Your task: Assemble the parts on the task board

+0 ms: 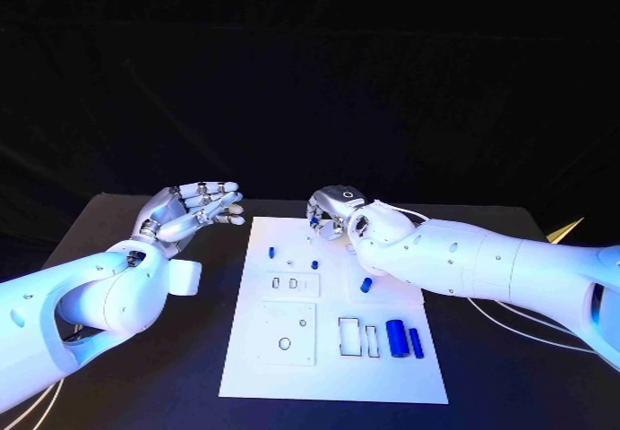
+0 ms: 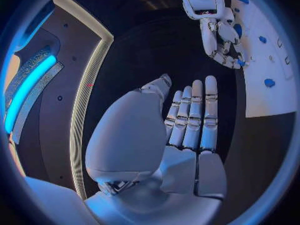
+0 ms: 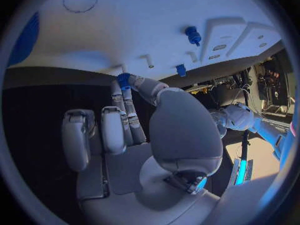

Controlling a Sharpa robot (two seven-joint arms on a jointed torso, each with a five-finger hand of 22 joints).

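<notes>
The flat white task board (image 1: 333,376) has a smooth, matt surface. The small blue cylindrical part (image 3: 124,79), pinched at the fingertips of the silver right hand (image 3: 134,135), looks like glossy plastic. The silver left hand (image 2: 169,135) has a smooth satin finish. The black table (image 1: 142,394) is matt.

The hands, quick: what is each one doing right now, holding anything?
Left hand: part open, holding nothing, beside the task board.
Right hand: pinching a small blue part at its fingertips, over the board's far edge.

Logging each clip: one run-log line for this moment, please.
right hand: pinches small blue part at task board far edge | left hand: part open, off board
</notes>
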